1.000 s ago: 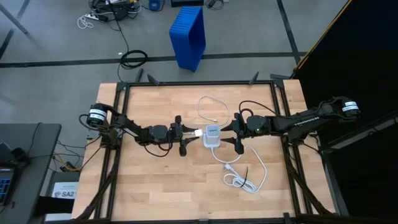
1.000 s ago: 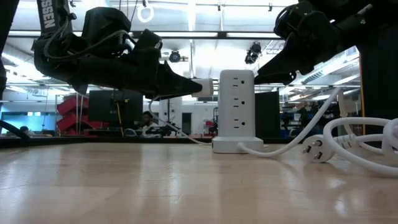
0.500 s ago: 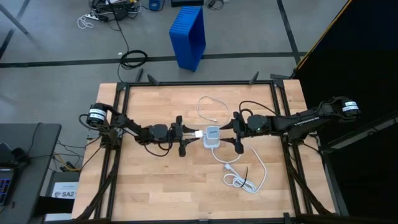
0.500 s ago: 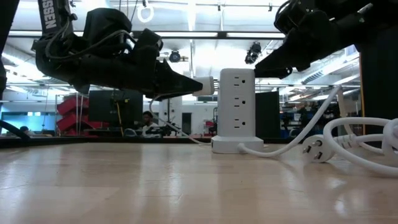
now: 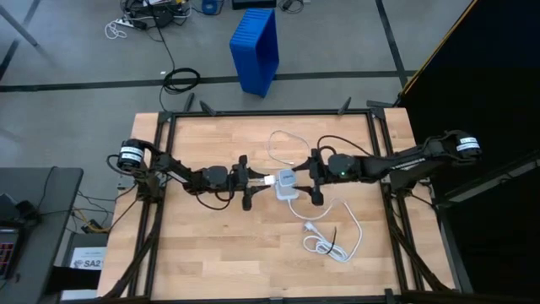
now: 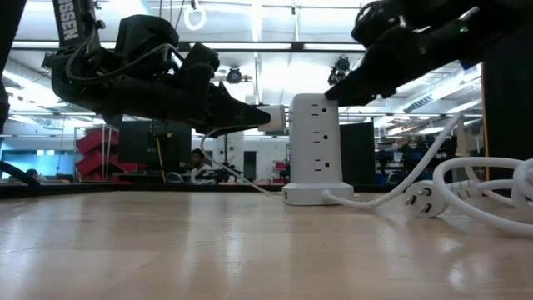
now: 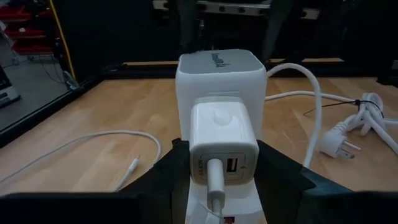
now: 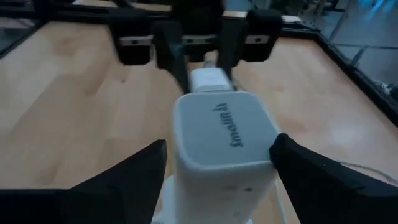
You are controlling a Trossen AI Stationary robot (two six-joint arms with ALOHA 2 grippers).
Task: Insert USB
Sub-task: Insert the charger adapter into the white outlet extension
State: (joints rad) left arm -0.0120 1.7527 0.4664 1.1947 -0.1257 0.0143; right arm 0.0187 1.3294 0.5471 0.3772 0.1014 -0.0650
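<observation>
left gripper (image 5: 268, 180) — clamps one smooth white rounded-square charger block (image 7: 222, 140) | right gripper (image 5: 310, 178) — fingers spread astride one boxy white power tower (image 5: 287, 182) | USB (image 5: 283, 149) — thin looped cable, far side

Pale wood worktop, white plastic parts, dark matt tools.

The worktop (image 5: 211, 245) is light wood in narrow glued strips, smooth with a soft sheen, framed by dark metal rails (image 5: 270, 111). Between the two tools stands a white plastic power tower (image 6: 314, 148), smooth and slightly glossy, its top a greyer matt panel. At the left tool (image 7: 217, 180), whose fingers look like matt black plastic, a small white charger block (image 7: 222, 144) shows a glossy, smooth plastic shell. The thick cord (image 5: 337, 241) beside the right tool (image 5: 314, 176) is smooth white plastic sheathing. The thin cable (image 7: 81, 146) looks the same, finer.
</observation>
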